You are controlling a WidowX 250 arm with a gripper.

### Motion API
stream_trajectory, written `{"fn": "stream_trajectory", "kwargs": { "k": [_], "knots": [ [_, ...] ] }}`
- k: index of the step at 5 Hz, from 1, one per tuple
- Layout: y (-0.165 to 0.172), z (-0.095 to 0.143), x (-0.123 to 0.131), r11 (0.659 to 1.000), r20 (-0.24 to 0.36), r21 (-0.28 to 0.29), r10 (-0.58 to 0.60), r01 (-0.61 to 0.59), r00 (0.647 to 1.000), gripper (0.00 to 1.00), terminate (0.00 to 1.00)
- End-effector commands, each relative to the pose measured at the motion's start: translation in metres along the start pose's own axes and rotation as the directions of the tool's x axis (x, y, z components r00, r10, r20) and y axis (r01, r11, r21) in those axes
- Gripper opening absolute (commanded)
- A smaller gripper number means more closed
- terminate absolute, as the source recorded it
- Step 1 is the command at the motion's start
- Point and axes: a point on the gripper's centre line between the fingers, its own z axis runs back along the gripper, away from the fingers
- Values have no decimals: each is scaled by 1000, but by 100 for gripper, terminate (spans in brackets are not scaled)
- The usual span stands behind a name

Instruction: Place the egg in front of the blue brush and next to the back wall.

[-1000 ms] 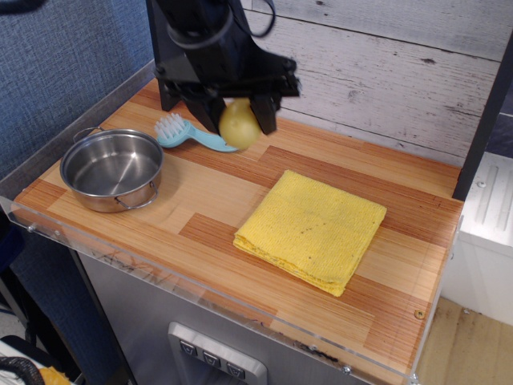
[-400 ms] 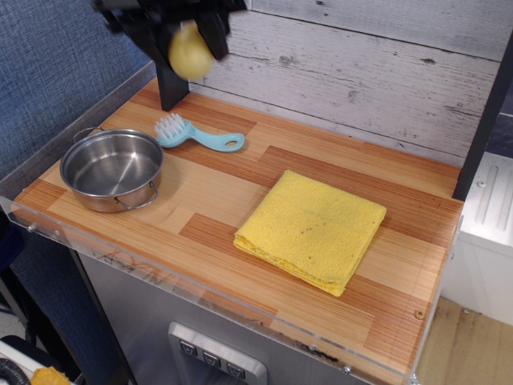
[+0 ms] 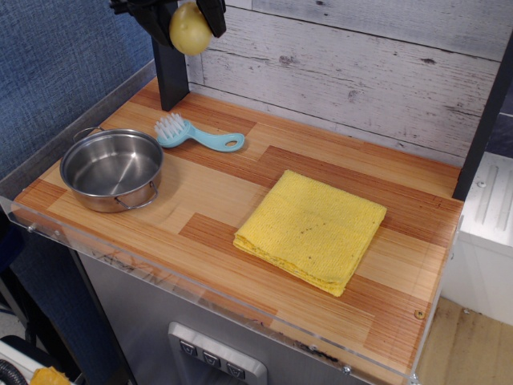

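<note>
- The egg [image 3: 190,28] is clamped in the end effector [image 3: 186,18], high against the back wall [image 3: 361,72].
- The blue brush [image 3: 192,134] lies well below it on the table [image 3: 240,192].
- Best lowered slowly and released only at the surface, since it may roll.

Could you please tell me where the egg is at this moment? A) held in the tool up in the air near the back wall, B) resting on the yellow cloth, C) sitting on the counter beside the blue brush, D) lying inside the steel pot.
A: the egg is gripped by the tool high above the counter, in front of the back wall, clear of the steel pot, yellow cloth and blue brush.
</note>
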Motion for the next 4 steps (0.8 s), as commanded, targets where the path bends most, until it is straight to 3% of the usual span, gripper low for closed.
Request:
{"fn": "stream_trajectory", "kwargs": {
  "k": [1,4],
  "knots": [
    [-6,-33,38,998,53,63,17,-20,998,0,0],
    [22,-104,61,989,30,143,34,-38,999,0,0]
  ]
}}
